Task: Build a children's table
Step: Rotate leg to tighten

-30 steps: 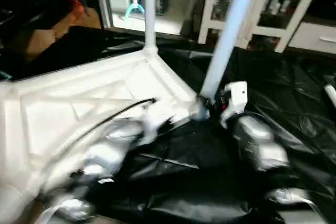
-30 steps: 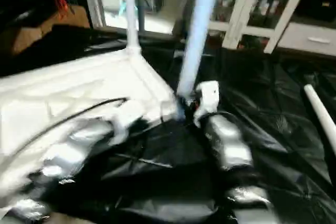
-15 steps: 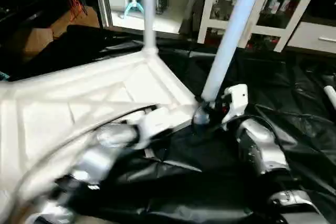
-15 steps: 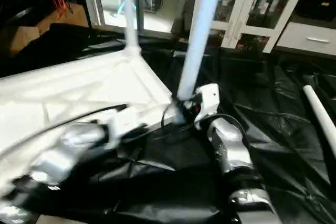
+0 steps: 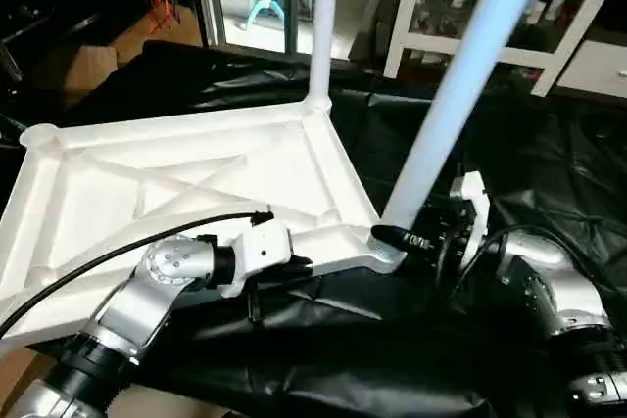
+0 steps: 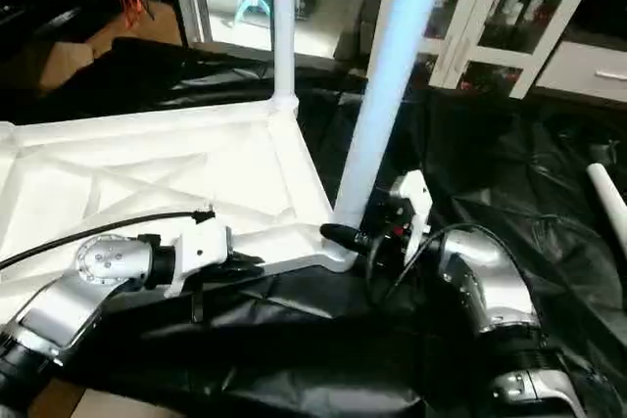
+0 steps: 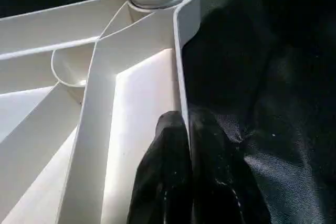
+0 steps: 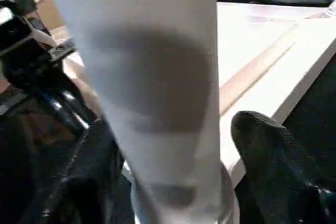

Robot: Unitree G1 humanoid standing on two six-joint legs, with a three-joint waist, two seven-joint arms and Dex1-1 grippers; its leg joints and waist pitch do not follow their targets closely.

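Tabletop: white, upside down on black sheeting, ribbed underside facing up.
Left hand: fingers pressed together, pinching the thin edge wall of the tabletop, near the corner socket.
Near leg: upright in that corner socket, just beyond the left hand.
Right hand: fingers spread either side of the near leg's base; contact unclear.
Far leg: upright in the next corner, well beyond both hands.

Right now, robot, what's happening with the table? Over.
Left gripper shut on tabletop rim. Right gripper around near leg, not clamped. Two legs standing in corners. Nothing in the way.
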